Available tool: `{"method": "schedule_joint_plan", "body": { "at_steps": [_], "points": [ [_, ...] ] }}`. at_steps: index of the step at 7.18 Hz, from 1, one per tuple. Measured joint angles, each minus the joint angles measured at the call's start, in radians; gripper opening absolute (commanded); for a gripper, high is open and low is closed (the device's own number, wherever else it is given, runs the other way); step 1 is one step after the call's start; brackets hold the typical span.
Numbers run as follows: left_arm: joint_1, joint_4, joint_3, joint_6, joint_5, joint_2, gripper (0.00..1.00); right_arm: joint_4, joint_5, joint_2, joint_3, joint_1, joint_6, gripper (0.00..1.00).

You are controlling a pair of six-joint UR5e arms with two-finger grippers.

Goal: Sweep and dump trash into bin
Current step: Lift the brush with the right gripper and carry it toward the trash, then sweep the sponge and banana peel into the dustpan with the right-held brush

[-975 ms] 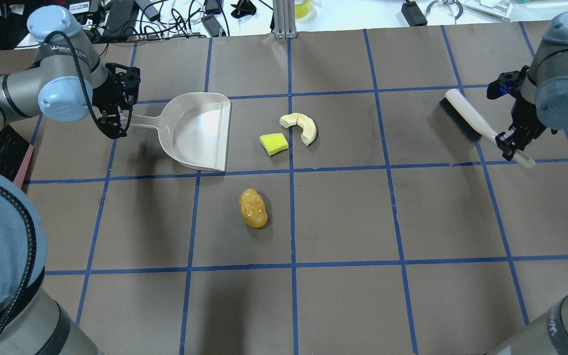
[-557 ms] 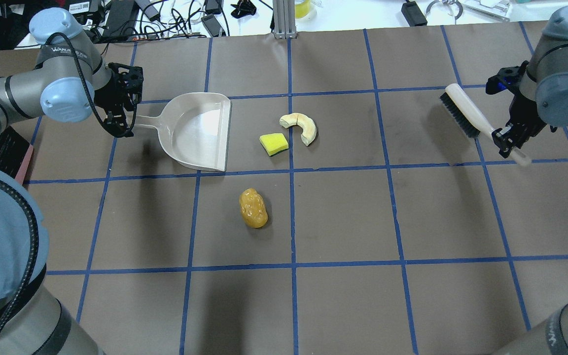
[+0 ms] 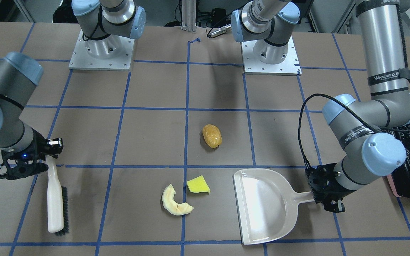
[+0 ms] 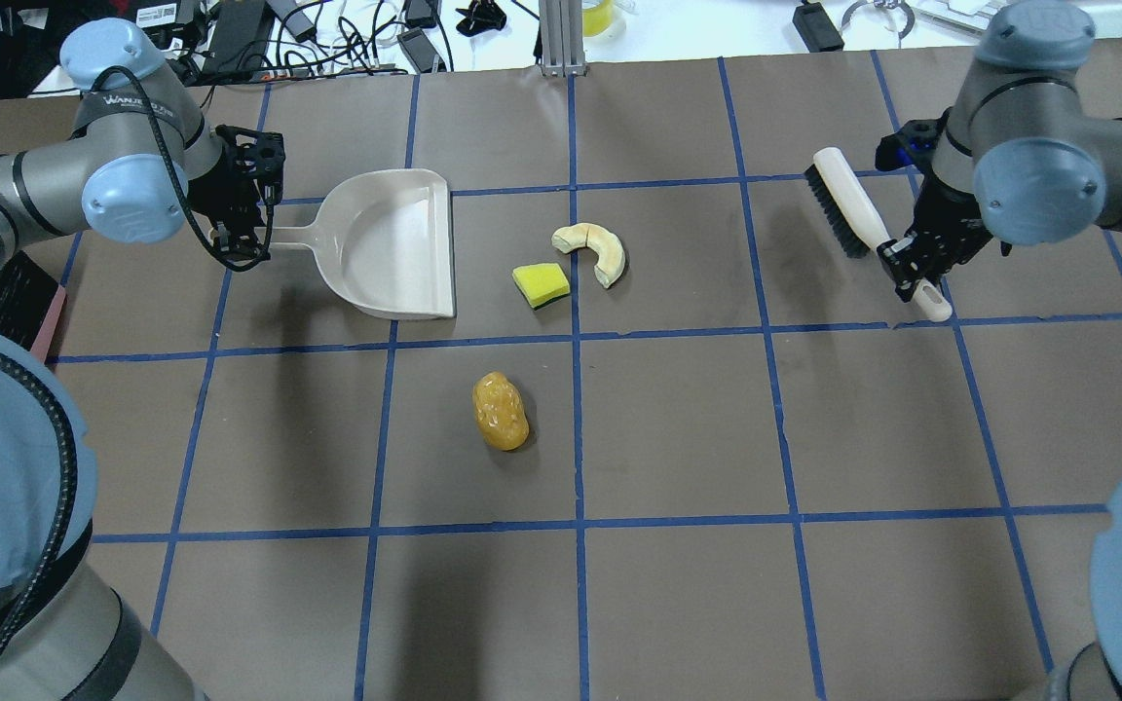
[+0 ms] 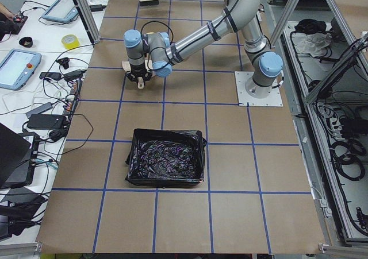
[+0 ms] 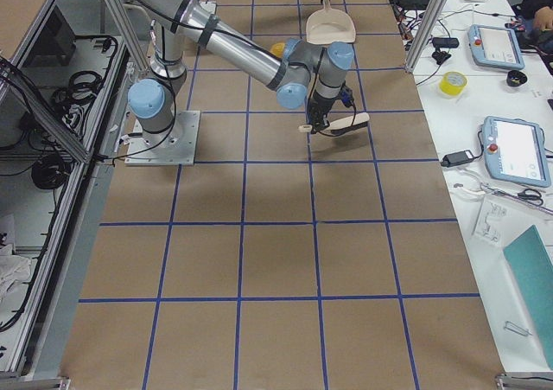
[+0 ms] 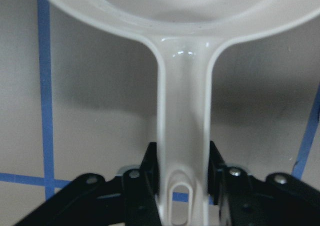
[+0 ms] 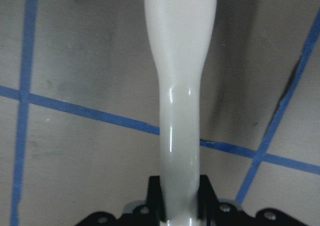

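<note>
Bench (image 4: 678, 428): brown paper cover, ruled into squares by blue tape; carries the scraps, both tools and the bin.
Bin (image 5: 165, 132): pink-sided, lined with crinkly black plastic; sits at the bench end on the robot's left, beyond the left arm, well apart from the scraps.
Dustpan (image 4: 391, 243): beige, nothing in it; open mouth turned toward the yellow wedge, handle pointing away toward the left arm.
Brush (image 4: 848, 204): pale handle, dark bristles turned sideways toward the scraps; well apart from them, on the robot's right side of the bench.
Left hand (image 7: 183, 183): pinching the far end of the dustpan handle, one black finger pressed against each side.
Right hand (image 8: 180, 198): clamped on the thin end of the brush handle, fingers tight against both sides.
Rind slice (image 4: 595, 251): pale cream, curved, flat on the bench just beside the wedge.
Potato-like lump (image 4: 501, 411): golden brown, alone, one square nearer the robot than the other two scraps.
Yellow wedge (image 4: 541, 284): between the dustpan mouth and the rind slice, touching neither.
</note>
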Motion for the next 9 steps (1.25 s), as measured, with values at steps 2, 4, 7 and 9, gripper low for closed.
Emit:
{"method": "schedule_joint_plan", "body": {
  "at_steps": [2, 4, 7, 9],
  "points": [
    [-0.006, -0.001, -0.001, -0.002, 0.011, 0.003, 0.11, 0.074, 0.044, -0.026, -0.001, 0.128, 0.247, 0.0],
    [-0.029, -0.006, -0.005, -0.003, 0.042, 0.011, 0.09, 0.113, 0.084, -0.033, 0.001, 0.244, 0.464, 0.0],
    [-0.045, -0.01, -0.009, 0.002, 0.073, 0.009, 0.09, 0.13, 0.148, -0.028, 0.005, 0.356, 0.678, 0.0],
    [-0.045, -0.011, -0.011, 0.004, 0.075, 0.008, 0.09, 0.117, 0.157, -0.019, 0.002, 0.403, 0.735, 0.0]
  ]
}}
